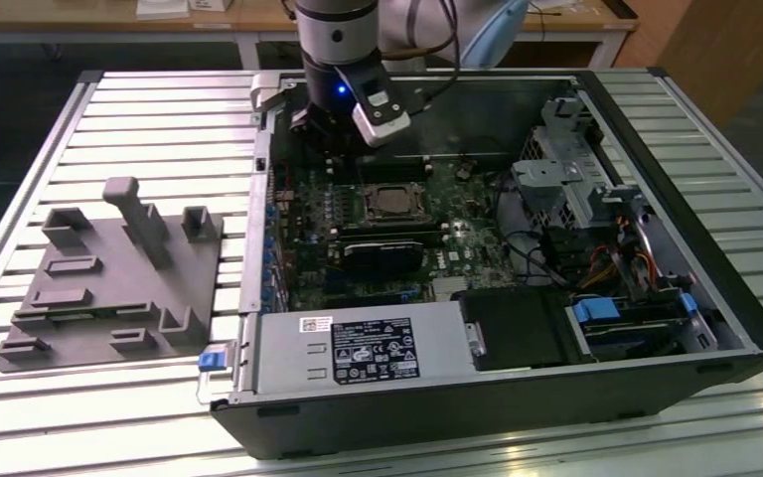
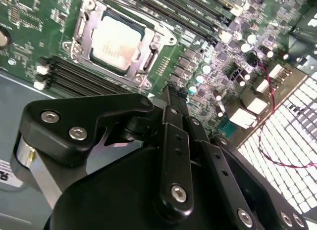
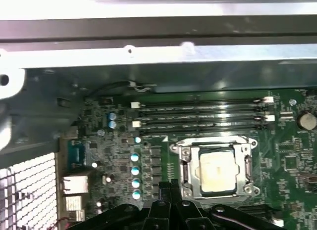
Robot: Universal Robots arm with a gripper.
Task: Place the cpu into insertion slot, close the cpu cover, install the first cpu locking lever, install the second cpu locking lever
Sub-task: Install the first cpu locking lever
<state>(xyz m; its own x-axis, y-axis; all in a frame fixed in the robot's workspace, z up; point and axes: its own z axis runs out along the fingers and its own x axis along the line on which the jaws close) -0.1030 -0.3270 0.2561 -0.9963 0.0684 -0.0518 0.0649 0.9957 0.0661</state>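
arm (image 1: 339,40): vertical, pointing down | gripper (image 3: 168,184): fingers (image 2: 174,136) pressed together (tips touching in both wrist views)

I see a pale, dull metal face on the chip (image 2: 115,42), smooth and faintly streaked. The cover (image 2: 150,59) framing the chip is bright bare metal that catches the light. The circuit board (image 3: 292,156) around the chip is green with a slight gloss. Near the chip, the gripper (image 2: 171,94) looks matt black, with shiny metal screws (image 2: 179,192). Well away from the chip, the table (image 1: 156,109) is ribbed bright metal and the holder (image 1: 103,288) looks like matt grey plastic.
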